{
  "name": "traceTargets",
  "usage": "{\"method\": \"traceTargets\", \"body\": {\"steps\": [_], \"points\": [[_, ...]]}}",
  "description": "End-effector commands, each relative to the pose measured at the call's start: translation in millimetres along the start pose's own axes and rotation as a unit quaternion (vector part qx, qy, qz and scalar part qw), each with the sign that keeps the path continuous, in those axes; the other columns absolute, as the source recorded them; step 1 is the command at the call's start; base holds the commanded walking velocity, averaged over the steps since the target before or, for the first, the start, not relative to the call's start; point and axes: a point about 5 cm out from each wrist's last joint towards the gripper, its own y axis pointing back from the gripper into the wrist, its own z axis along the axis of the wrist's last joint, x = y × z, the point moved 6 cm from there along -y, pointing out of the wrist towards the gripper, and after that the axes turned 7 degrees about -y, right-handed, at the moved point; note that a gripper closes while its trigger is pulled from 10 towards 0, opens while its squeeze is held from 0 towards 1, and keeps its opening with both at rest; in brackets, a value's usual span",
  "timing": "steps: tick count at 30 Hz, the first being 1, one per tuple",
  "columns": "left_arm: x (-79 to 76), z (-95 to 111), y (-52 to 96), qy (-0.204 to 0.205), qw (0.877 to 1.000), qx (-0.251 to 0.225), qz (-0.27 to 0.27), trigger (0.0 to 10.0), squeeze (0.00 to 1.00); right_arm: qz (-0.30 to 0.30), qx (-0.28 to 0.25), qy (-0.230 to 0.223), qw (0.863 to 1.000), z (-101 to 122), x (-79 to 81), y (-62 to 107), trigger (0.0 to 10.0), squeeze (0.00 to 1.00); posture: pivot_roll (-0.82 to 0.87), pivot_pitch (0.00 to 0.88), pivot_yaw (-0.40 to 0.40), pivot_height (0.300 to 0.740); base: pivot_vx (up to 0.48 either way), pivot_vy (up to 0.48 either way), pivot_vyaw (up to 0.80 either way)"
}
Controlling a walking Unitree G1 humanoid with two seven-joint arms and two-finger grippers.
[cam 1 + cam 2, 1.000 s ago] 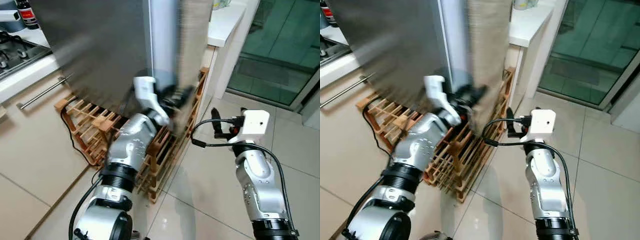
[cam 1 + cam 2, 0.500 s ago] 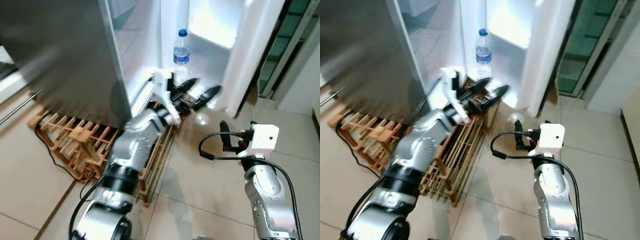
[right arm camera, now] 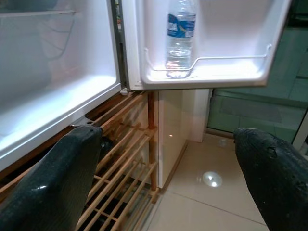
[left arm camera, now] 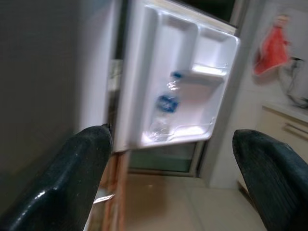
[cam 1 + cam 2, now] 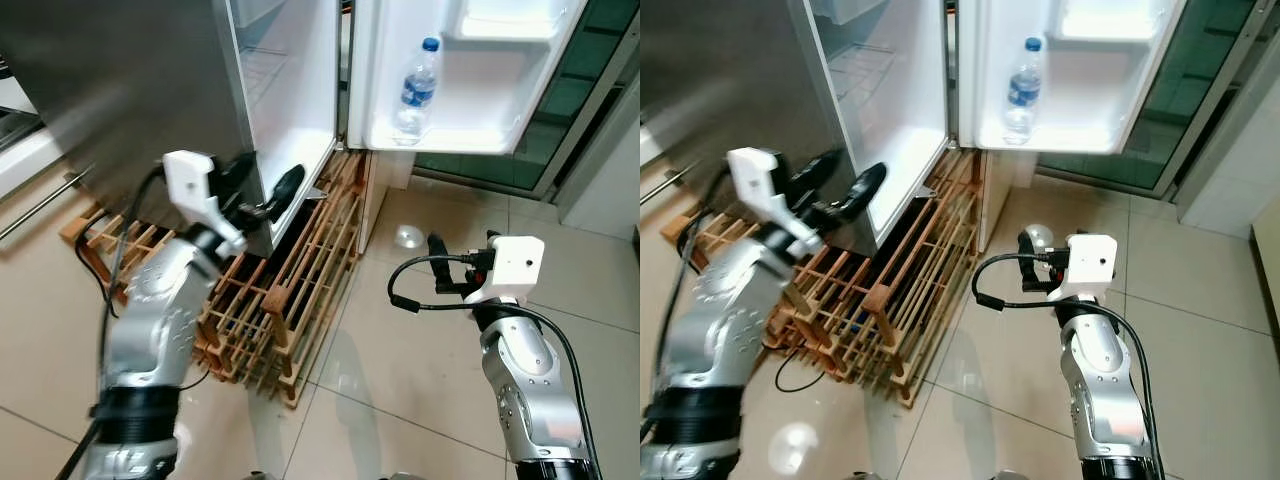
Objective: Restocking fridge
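The fridge [image 5: 120,90] stands open, its white inside [image 5: 285,90] lit and bare near the bottom. Its door [image 5: 470,100] is swung wide to the right, with a clear water bottle [image 5: 414,88] with a blue label and cap upright in the lower door shelf [image 3: 211,72]. My left gripper [image 5: 262,185] is open and holds nothing, beside the lower front edge of the fridge body. My right gripper [image 5: 437,268] is open and holds nothing too. It hangs over the tiled floor, below and short of the door.
A wooden slatted rack [image 5: 290,300] lies on the floor under and in front of the fridge. A black cable [image 5: 790,375] trails beside it. A cabinet with a bar handle [image 5: 40,200] is at the left. Glass doors [image 5: 600,60] stand behind the fridge door.
The fridge door has swung from shut to wide open, to the right. My left arm has pulled back left, away from the door. The camera has shifted.
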Motion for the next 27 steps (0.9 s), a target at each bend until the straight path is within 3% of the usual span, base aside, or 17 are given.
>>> {"method": "traceTargets", "body": {"steps": [1,3,5,9,10,12,16,20,21,25,27], "points": [[33.9,-3,14.9,0.016,0.996,0.01,0.082,10.0,0.0,0.004,0.004,0.003,1.0,-2,1.7,-2.3,10.0,0.05,-0.03,0.0,0.037,0.74,0.0,-0.337,0.74],[53.3,-11,25.6,0.032,0.989,0.018,0.144,10.0,0.0,0.009,0.006,0.004,1.0,-4,4.1,-3.5,10.0,0.05,-0.02,0.0,0.034,0.74,0.0,-0.403,0.72],[56.9,-22,32.9,0.037,0.983,0.033,0.174,10.0,0.0,0.019,0.006,0.004,1.0,-4,8.5,-5.7,10.0,0.05,-0.02,0.0,0.029,0.74,0.0,-0.234,0.7],[49.6,-31,34.5,0.04,0.984,0.052,0.167,10.0,0.0,0.026,0.005,0.005,1.0,-4,12.5,-7.5,10.0,0.05,-0.02,0.0,0.029,0.74,0.0,0.0,0.68],[39.9,-34,31.4,0.01,0.988,0.064,0.141,10.0,0.0,0.03,0.005,0.003,1.0,-4,14.0,-8.5,10.0,0.05,-0.01,0.0,0.026,0.74,0.0,0.0,0.68],[36.5,-41,29.7,-0.012,0.988,0.079,0.135,10.0,0.0,0.031,0.004,0.002,1.0,-3,13.9,-10.4,10.0,0.05,-0.01,0.0,0.027,0.74,0.0,0.0,0.68],[40.4,-55,32.1,-0.032,0.982,0.101,0.156,10.0,0.0,0.021,-0.001,-0.007,1.0,-1,9.7,-12.9,10.0,0.05,-0.02,0.0,0.03,0.74,0.0,0.0,0.67],[52.6,-72,43.2,-0.043,0.967,0.134,0.213,10.0,0.0,0.014,-0.01,-0.011,1.0,3,6.7,-16.2,10.0,0.06,-0.02,0.0,0.035,0.74,0.0,0.0,0.66],[55.3,-75,44.2,-0.065,0.96,0.148,0.229,10.0,0.0,0.014,-0.011,-0.016,1.0,3,7.0,-18.5,10.0,0.06,-0.02,0.0,0.035,0.74,0.0,0.0,0.66],[58.9,-77,42.8,-0.094,0.951,0.162,0.248,10.0,0.0,0.017,-0.013,-0.02,1.0,4,8.7,-20.6,10.0,0.05,-0.02,0.0,0.035,0.74,0.0,0.0,0.66],[50.2,-75,32.0,-0.071,0.957,0.152,0.235,10.0,0.0,0.021,-0.014,-0.029,0.999,6,11.7,-23.8,10.0,0.06,-0.02,0.0,0.03,0.74,0.0,0.0,0.66]]}}
